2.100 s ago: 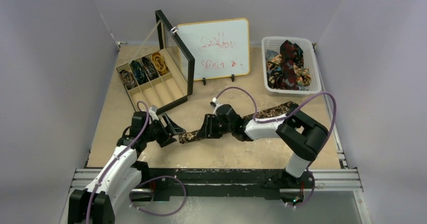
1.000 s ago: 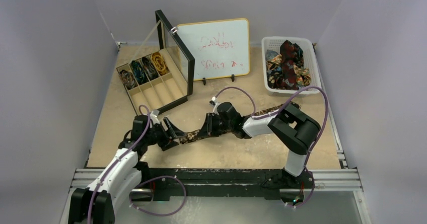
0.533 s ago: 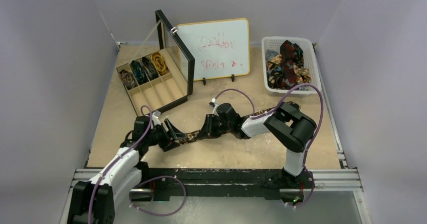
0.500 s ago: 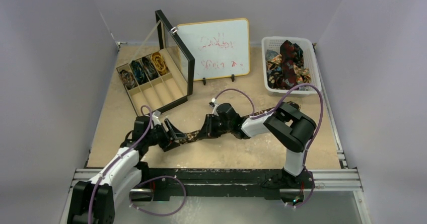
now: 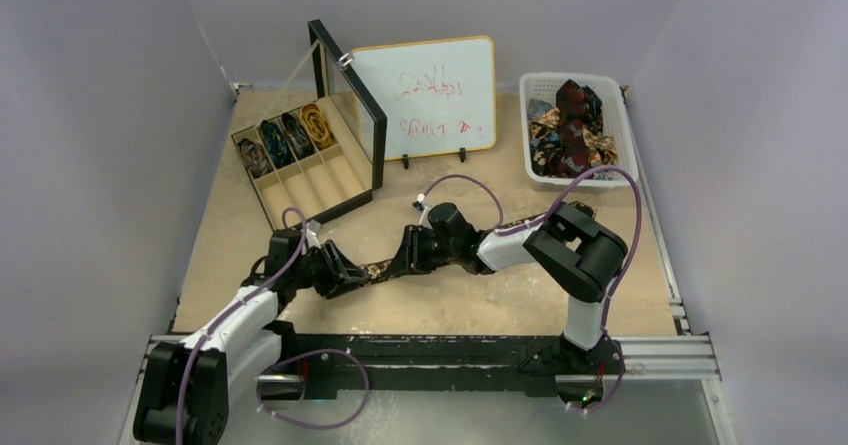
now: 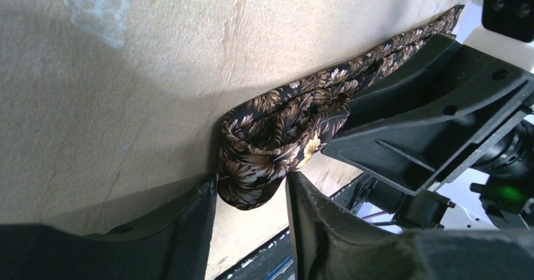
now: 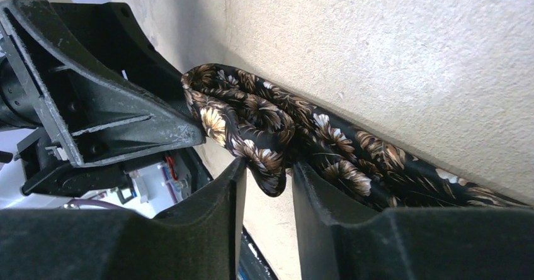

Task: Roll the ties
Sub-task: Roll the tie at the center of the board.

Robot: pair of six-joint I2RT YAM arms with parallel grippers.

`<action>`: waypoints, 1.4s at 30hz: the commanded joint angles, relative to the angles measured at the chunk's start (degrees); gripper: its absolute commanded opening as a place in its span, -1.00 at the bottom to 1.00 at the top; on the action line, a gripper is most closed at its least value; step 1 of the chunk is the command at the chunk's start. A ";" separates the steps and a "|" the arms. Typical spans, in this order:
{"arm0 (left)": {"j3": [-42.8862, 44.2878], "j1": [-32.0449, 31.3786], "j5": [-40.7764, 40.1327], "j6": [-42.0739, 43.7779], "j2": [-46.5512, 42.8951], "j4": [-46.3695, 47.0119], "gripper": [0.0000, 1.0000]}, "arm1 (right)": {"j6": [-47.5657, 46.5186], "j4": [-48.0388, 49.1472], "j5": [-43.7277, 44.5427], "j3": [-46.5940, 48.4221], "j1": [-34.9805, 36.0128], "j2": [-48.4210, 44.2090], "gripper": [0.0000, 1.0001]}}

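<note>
A dark brown-gold floral tie point(image 5: 378, 268) lies stretched across the table, its far part under the right arm. Its near end is folded into a small loose roll. My left gripper point(image 5: 340, 270) is closing on that rolled end; in the left wrist view the roll point(image 6: 277, 129) sits between the fingers of the left gripper point(image 6: 252, 198). My right gripper point(image 5: 405, 257) faces it closely and is partly open around the same tie; in the right wrist view a fold of the tie point(image 7: 352, 160) hangs in the right gripper point(image 7: 267, 179).
A wooden compartment box point(image 5: 300, 170) with an open glass lid holds four rolled ties at the back left. A whiteboard point(image 5: 425, 95) stands behind. A white basket point(image 5: 628, 135) of loose ties is at the back right. A metal rail point(image 5: 430, 350) runs along the near edge.
The right gripper has barely moved. The left gripper's fingers, spread before, are closing on the tie's rolled end.
</note>
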 commanded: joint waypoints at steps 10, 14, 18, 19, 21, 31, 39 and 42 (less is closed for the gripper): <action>3.73 0.45 -2.67 5.08 3.62 1.24 -0.36 | -7.01 -11.79 4.62 3.09 -0.66 -7.87 -0.01; 3.70 0.45 -2.22 5.00 3.25 1.36 -0.36 | -7.49 -11.22 3.60 4.30 -0.65 -6.76 -0.11; 3.71 0.45 -1.51 5.17 3.79 1.99 -0.36 | -6.76 -8.76 2.80 5.67 -0.63 -4.42 -0.20; 3.76 0.45 -1.40 5.22 3.98 2.04 -0.36 | -6.62 -8.09 2.36 6.06 -0.58 -3.41 -0.23; 3.77 0.45 -1.28 5.09 3.96 1.98 -0.36 | -6.22 -7.41 1.54 7.20 -0.57 -1.84 -0.38; 4.47 0.45 -1.52 3.86 0.45 -0.64 -0.08 | -4.50 -5.10 -0.09 6.29 -0.55 1.11 -0.66; 2.74 0.45 -0.69 1.84 -0.98 0.56 0.04 | -3.14 -3.21 -0.31 4.31 -0.62 1.92 -0.69; 1.24 0.46 0.55 0.43 -0.88 2.19 0.05 | -2.99 -2.12 0.51 3.79 -0.55 2.24 -0.70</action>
